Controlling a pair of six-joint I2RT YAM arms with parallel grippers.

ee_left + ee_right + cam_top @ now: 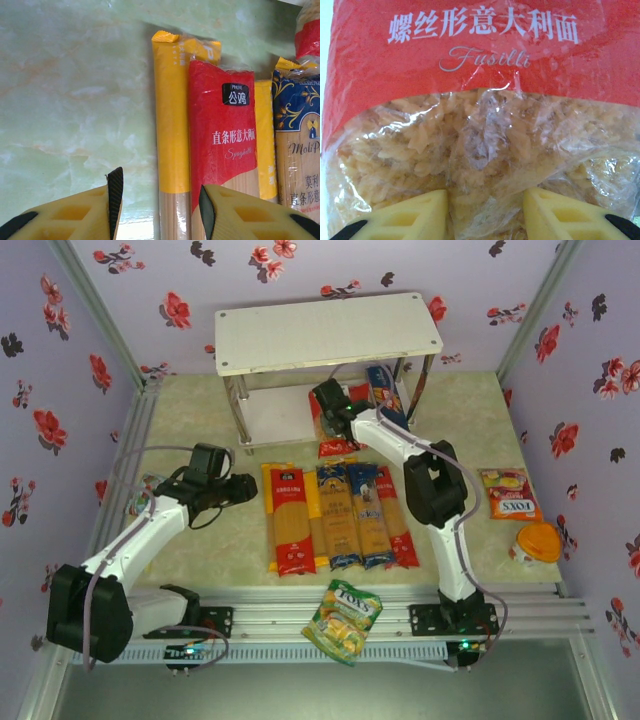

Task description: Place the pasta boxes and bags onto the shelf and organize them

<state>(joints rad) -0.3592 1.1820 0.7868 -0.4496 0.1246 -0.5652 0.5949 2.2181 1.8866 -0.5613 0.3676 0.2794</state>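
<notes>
Nearest me, a green-yellow snack bag (pixel 343 620) lies on the rail at the counter's (pixel 190 415) near edge, between the two arm bases.

Just beyond it my left gripper (pixel 243 490) hovers at the left end of a row of spaghetti packs (pixel 340 515). The packs lie flat and side by side in the middle of the counter, long sides touching. The left gripper's jaws stand partly apart and hold nothing. In the wrist view the yellow pack (pixel 172 125) shows through the gap, with the red pack (pixel 220 140) overlapping its right side. Two dark-blue packs (pixel 348 512) and another red one follow to the right.

Toward the right edge lie a small red-yellow bag (pixel 510 495) and an orange round thing (pixel 537 542).

Farther back, my right gripper (pixel 485 197) is at the red fusilli bag (pixel 480 75), its clear film between the still partly open fingers (pixel 420 215). That bag sits at the front of the shelf's (pixel 325 332) lower board, its bottom end down on the counter.

The shelf stands at the far edge with its top board bare. A dark-blue pack (pixel 385 388) stands on the lower board's right end.
</notes>
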